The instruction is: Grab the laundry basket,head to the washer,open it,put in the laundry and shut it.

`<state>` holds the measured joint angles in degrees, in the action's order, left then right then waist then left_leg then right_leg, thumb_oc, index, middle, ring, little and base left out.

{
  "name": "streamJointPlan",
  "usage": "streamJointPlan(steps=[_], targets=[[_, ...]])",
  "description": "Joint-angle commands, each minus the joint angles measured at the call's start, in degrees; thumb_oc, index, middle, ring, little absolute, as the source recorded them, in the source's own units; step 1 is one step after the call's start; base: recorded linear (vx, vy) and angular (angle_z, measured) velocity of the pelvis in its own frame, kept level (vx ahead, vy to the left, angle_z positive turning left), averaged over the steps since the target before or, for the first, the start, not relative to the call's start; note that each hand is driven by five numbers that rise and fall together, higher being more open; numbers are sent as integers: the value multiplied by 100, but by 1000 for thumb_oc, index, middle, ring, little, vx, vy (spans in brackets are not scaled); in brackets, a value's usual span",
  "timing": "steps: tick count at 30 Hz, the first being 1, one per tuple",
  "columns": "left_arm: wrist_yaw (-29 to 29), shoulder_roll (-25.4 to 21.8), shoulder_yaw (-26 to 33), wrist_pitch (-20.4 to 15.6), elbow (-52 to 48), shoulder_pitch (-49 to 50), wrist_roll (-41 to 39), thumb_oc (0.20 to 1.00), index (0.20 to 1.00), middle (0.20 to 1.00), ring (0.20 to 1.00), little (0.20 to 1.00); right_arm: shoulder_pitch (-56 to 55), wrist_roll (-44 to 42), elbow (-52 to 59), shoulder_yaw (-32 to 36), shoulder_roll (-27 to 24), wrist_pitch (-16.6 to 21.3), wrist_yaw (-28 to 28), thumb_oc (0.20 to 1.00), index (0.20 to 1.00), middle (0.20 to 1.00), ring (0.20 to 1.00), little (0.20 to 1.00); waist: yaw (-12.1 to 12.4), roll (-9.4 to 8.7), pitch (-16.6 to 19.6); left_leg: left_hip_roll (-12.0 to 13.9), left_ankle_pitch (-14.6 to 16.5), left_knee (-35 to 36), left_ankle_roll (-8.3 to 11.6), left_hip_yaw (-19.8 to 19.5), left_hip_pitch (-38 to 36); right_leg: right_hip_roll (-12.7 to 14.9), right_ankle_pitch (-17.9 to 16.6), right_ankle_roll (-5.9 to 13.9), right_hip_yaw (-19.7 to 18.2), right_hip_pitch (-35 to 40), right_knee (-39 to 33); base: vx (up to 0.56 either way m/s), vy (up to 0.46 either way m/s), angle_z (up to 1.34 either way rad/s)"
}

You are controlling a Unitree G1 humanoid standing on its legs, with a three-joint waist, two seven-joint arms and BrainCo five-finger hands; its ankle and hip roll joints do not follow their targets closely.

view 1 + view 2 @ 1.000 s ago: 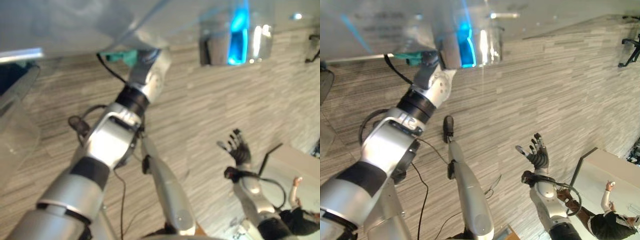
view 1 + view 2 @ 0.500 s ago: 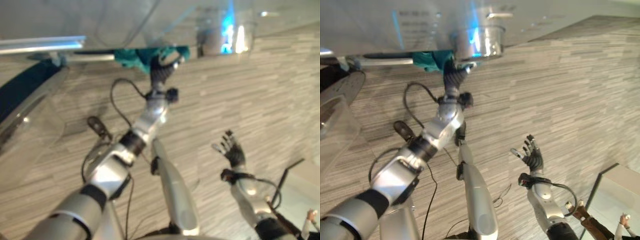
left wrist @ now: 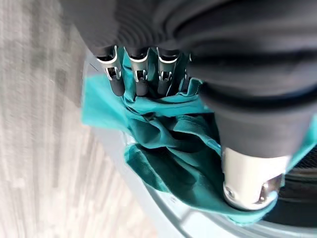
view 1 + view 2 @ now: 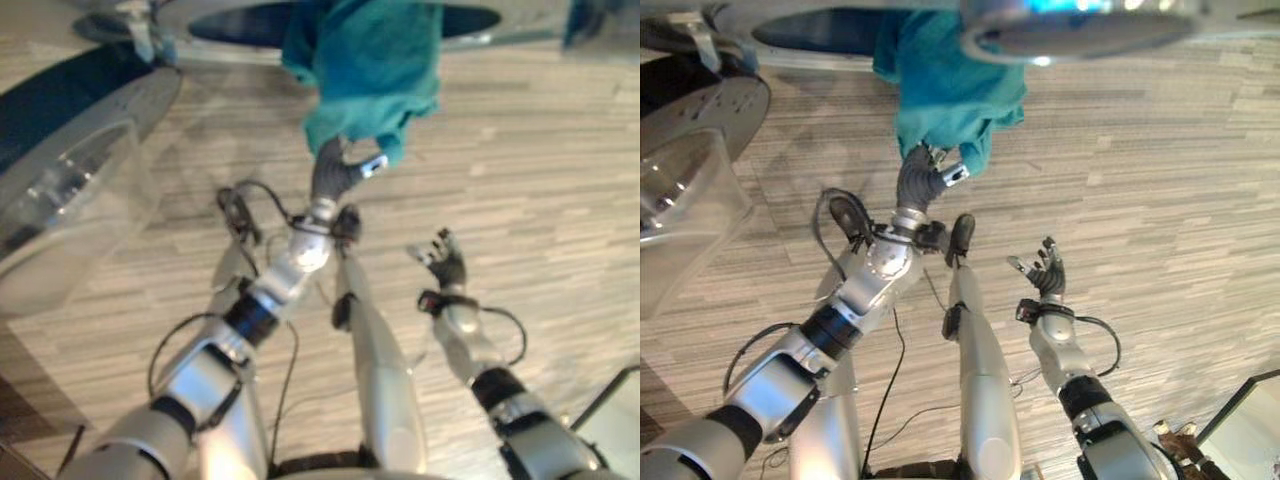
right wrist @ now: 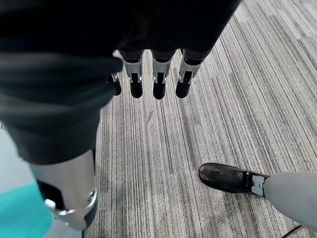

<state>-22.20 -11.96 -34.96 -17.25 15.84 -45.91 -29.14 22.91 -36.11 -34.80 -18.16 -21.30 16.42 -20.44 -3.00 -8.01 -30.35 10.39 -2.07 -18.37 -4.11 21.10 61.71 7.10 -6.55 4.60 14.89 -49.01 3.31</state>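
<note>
Hands first, since they sit nearest to us. Our right hand (image 4: 441, 262) hovers idle over the striped floor (image 4: 540, 180) with its fingers spread and relaxed, holding nothing; its wrist view shows the straight fingers above bare floor. Its fingers were spread just the same a second ago, so it plays no part yet.

Our left hand (image 4: 923, 181) is what has changed. A second ago it reached up to a small scrap of teal at the washer's edge; now the head has tilted and the teal garment (image 4: 365, 70) hangs large above the hand, draped from the dark drum opening (image 4: 830, 25). In the left wrist view the open fingers (image 3: 141, 74) lie against the folds of the cloth with the thumb (image 3: 255, 173) touching it, so we judge it not clamped on the laundry.

Further off on the left, the clear round washer door (image 4: 80, 200) stands swung open.

We read this as the unloading step: the garment is partly at the mouth, partly hanging outside, and probably needs pulling clear before the door can close.
</note>
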Motion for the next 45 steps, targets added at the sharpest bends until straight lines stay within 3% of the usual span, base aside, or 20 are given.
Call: streamJointPlan(steps=[1,4,8,12,17,25,33,36,45], targets=[[299,271,-287,-196,-138,-179,-131,1000,1000,1000,1000,1000,29,-170,-121,329,-544,102,-36,1000,1000,1000,1000,1000,97,453,55,-154,-765,1523,541,-497,-418,-144,1277,-33,242,-213,1578,28,-89,15],[456,-24,-207,-193,-424,-19,-304,1000,1000,1000,1000,1000,1228,42,-836,253,-979,-2,-261,1000,1000,1000,1000,1000,382,700,55,-207,-761,1516,515,-604,-339,-87,1444,-89,275,-338,1830,24,-50,15],[555,-211,-157,-177,-677,89,-394,1000,1000,1000,1000,1000,1991,38,-1507,132,-1165,-87,-311,1000,1000,1000,1000,1000,520,794,55,-241,-739,1490,498,-627,-271,-38,1503,-108,278,-420,1959,12,-12,8],[763,-550,-11,-146,-1116,342,-538,1000,1000,1000,1000,1000,3126,204,-2665,-259,-1768,-492,-251,1000,1000,1000,1000,1000,784,942,55,-305,-745,1491,500,-650,-180,18,1604,-144,281,-513,2056,19,1,10],[906,-764,138,-128,-1418,548,-603,1000,1000,1000,1000,1000,3814,-67,-3338,-558,-2115,-561,65,1000,1000,1000,1000,1000,919,1008,55,-325,-697,1418,500,-629,-52,76,1662,-155,297,-604,2137,20,11,9],[959,-678,57,-155,-1382,448,-662,1000,1000,1000,1000,1000,4513,-110,-3740,-932,-1967,-579,184,1000,1000,1000,1000,1000,1003,1092,55,-385,-606,1335,463,-631,16,129,1708,-167,299,-627,2178,5,3,2],[891,-345,-171,-212,-1050,349,-905,1000,1000,1000,1000,1000,4892,-631,-3901,-865,-793,-500,256,1000,1000,1000,1000,1000,1113,1204,56,-460,-458,1157,398,-631,32,154,1777,-211,246,-605,2268,10,11,2],[914,-324,-269,-215,-1060,325,-940,1000,1000,1000,1000,1000,5156,-591,-4017,-915,-565,-519,233,1000,1000,1000,1000,1000,1212,1292,56,-501,-441,1148,382,-643,45,183,1798,-203,240,-594,2280,16,44,2],[965,-466,-261,-238,-1340,446,-914,1000,1000,1000,1000,1000,6039,-364,-3838,-1211,-924,-398,43,1000,1000,1000,1000,1000,1534,1480,116,-625,-363,1047,342,-641,137,296,1848,-144,252,-664,2425,12,42,8]])
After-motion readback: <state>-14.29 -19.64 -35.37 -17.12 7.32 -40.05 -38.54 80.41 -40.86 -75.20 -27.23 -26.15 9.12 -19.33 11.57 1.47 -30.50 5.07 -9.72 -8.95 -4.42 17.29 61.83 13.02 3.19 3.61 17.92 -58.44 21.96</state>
